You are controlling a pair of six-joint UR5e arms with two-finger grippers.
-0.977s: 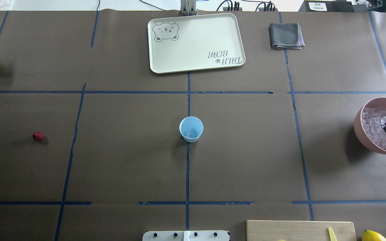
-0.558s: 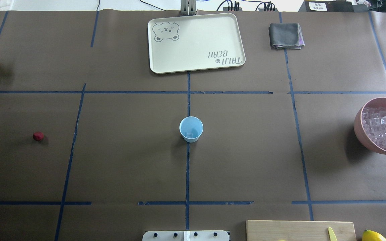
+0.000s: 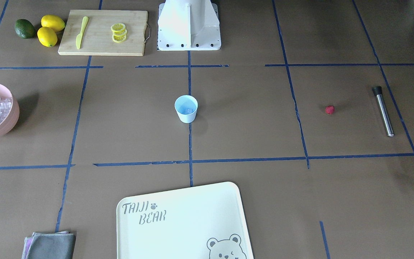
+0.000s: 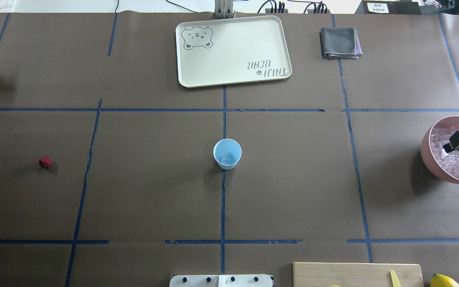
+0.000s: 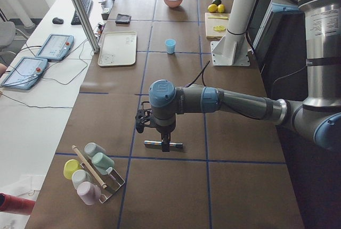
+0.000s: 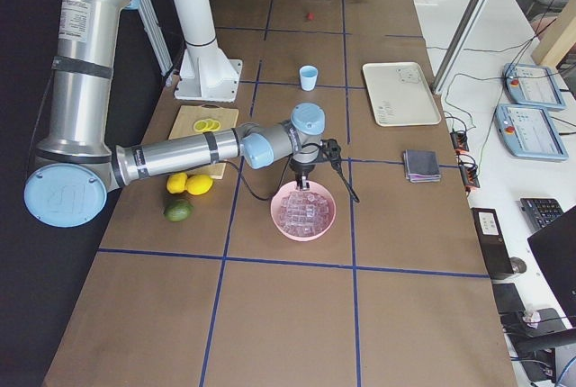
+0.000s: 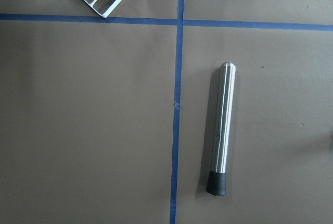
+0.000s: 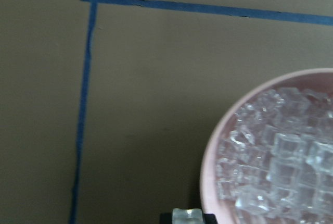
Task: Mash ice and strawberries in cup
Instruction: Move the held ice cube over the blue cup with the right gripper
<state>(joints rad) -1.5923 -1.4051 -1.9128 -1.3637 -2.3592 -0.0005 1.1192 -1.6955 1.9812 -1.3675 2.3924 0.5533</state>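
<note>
Nearest the robot's base, a cutting board [image 3: 102, 36] carries lemon slices [image 3: 119, 32]. At the middle of the worktop [image 4: 153, 179] the light-blue cup [image 4: 227, 154] stands upright on a blue tape line, with one clear piece of ice [image 4: 225, 160] in its bottom. Well apart from it, on the robot's left, the strawberry [image 4: 45, 162] lies on the bare worktop, and past it lies a metal rod [image 7: 221, 130] with a black end. The left fingers [image 5: 165, 137] hang above that rod; it cannot be told whether they are spread. On the robot's right, the right fingers [image 4: 454, 142] are over the pink bowl [image 4: 426, 155], which is heaped with ice, and pinch one clear cube. Farthest off lie the bear tray [image 4: 233, 52] and a folded grey cloth [image 4: 340, 42].
</note>
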